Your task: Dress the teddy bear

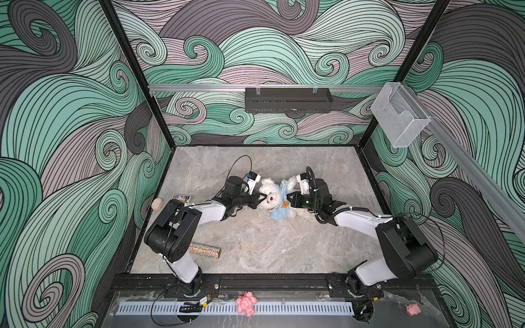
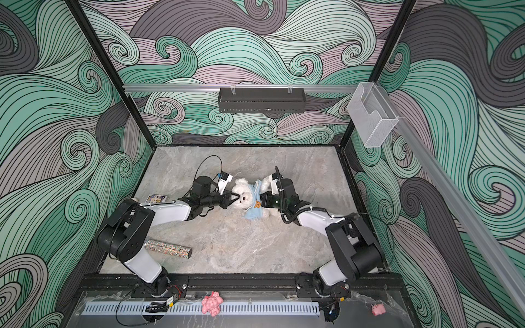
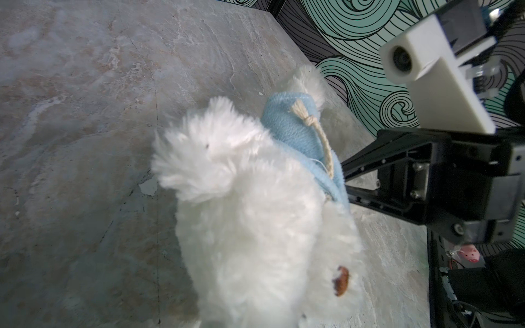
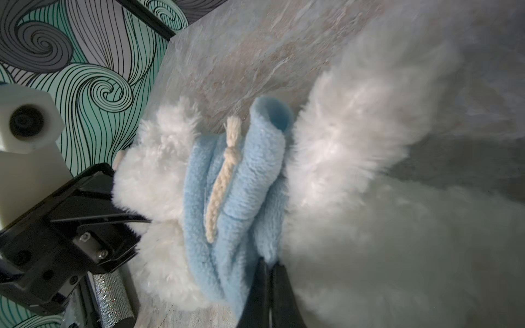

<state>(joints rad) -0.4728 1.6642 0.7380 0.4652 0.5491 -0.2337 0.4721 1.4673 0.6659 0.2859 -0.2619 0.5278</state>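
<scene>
The teddy bear [image 1: 271, 190] lies between left gripper [image 1: 263, 198] and right gripper [image 1: 289, 198].

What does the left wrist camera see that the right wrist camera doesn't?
Only the left wrist view shows the tiny pink toy pig and a brown mark on the face of the fluffy white teddy bear. Only the right wrist view shows the glittery tube and the left gripper, jaws shut on the bear's fur. Both show the bear, its light blue fleece hoodie, the cream braided drawstring and the grey marbled table.
</scene>
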